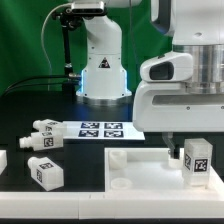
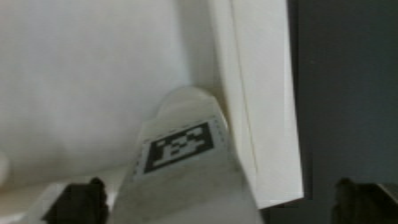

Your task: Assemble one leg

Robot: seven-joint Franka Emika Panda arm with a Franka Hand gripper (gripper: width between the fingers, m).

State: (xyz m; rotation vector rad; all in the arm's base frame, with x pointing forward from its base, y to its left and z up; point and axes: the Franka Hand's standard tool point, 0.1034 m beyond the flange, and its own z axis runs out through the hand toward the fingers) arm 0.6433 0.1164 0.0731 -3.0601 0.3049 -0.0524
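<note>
We see the leg [image 1: 197,162] standing upright at the corner of the panel [image 1: 140,166] on the exterior view's right, its tag facing the camera. The arm's white hand hangs right above it. In the wrist view the leg [image 2: 178,150] lies beside the panel's raised rim [image 2: 260,90], between the two dark fingertips [image 2: 80,200]. The gripper [image 2: 217,202] is spread wide, and neither fingertip touches the leg. On the black surface [image 1: 30,105], well to the exterior view's left, we find a loose post [image 1: 45,171] and a small cluster of posts [image 1: 45,130] next to the marker board [image 1: 100,130].
</note>
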